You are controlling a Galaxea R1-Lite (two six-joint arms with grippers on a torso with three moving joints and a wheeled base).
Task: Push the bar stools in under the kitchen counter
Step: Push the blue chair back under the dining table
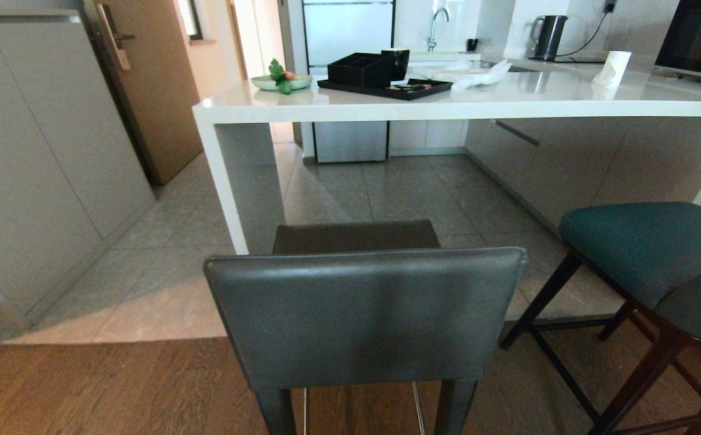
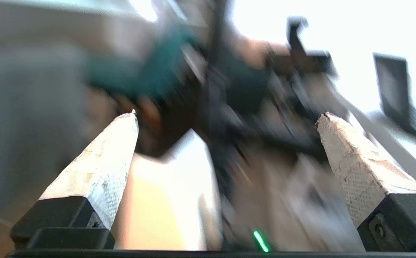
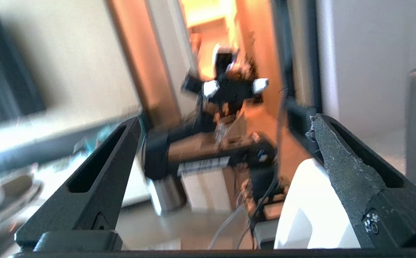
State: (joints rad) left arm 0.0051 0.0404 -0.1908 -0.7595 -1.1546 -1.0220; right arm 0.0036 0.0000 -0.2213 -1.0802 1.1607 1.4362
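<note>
1. Head view: the grey stool (image 1: 362, 314) stood nearest the camera, its backrest toward the robot and its seat pointing at the kitchen counter (image 1: 465, 106), not under it. The teal stool (image 1: 646, 254) stood to the right, beside the counter's edge.
2. Left wrist view: the left gripper (image 2: 225, 118) gaped wide, empty; a teal blur beyond was perhaps the stool.
3. Right wrist view: the right gripper (image 3: 224, 123) was spread open, holding nothing.

Grey floor tiles (image 1: 386, 193) meet brown wood flooring (image 1: 84, 386) up front, grey cabinets (image 1: 36, 169) line the left, a wooden door (image 1: 151, 90) stands beyond, daylight pouring in behind.
</note>
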